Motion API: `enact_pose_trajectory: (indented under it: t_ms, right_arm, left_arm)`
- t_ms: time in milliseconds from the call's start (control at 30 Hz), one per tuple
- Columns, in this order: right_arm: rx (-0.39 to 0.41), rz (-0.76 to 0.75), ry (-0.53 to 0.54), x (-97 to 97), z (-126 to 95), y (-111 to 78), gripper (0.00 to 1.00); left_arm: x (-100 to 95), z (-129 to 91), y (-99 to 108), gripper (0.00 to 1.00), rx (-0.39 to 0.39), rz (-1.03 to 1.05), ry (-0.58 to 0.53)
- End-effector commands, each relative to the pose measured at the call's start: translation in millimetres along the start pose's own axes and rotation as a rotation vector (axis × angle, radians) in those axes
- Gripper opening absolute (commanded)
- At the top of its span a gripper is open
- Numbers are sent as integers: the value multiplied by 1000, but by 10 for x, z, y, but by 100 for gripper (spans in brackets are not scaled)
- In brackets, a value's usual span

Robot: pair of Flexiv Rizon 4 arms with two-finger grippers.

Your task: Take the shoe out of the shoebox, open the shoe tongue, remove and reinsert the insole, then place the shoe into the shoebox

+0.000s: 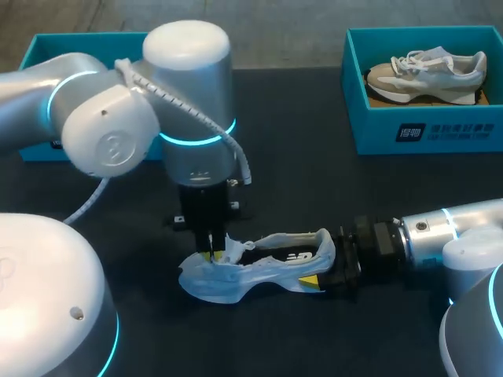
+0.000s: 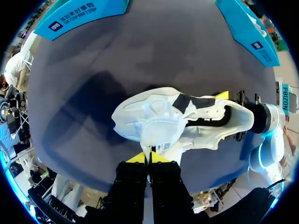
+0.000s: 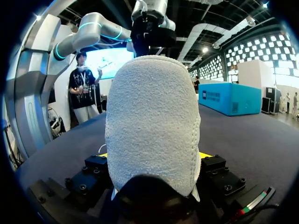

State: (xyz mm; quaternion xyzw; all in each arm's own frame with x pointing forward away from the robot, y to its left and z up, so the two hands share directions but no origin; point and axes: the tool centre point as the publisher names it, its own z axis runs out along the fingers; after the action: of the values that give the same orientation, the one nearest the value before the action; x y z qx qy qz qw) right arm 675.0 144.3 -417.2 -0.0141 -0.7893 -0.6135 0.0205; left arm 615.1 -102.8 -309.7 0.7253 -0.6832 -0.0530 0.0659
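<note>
- Head view: the white shoe [image 1: 271,265] stands upright on the dark table [image 1: 314,173], out of the box and between the two arms.
- Right gripper [image 1: 328,267] comes in low from the right, its fingers clamped on the heel from both sides. The right wrist view shows the heel filling the gap, with a yellow tip at each edge.
- Left gripper [image 2: 149,157] hangs straight down over the front of the shoe, its tips pinched together on the tongue [image 2: 156,135].
- Step in hand, by my reading: opening the tongue, with the heel braced by the other arm.
- Insole: inside, its white logo visible through the opening.
- Next move calls for drawing the tongue up and toward the toe while the heel grip holds firm, clearing the mouth enough to reach the insole.
- One blue box [image 1: 424,129] at far right holds a second shoe [image 1: 428,72]. Another blue box [image 1: 39,55] sits far left, partly hidden by the left arm.
</note>
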Motion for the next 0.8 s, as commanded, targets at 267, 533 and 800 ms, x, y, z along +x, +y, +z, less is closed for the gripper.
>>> enact_pose_trajectory:
  t_ms: [267, 533, 800]
  right_arm:
    - [2, 0, -3, -12, 10, -15, 0]
    - [2, 0, -3, -12, 10, -15, 0]
    - [2, 0, -3, -12, 10, -15, 0]
  left_arm:
    - [-242, 315, -13, 0, -28, 47, 196]
    - [-360, 482, -54, 0, -45, 55, 219]
    - [-403, 473, -51, 0, -50, 59, 223]
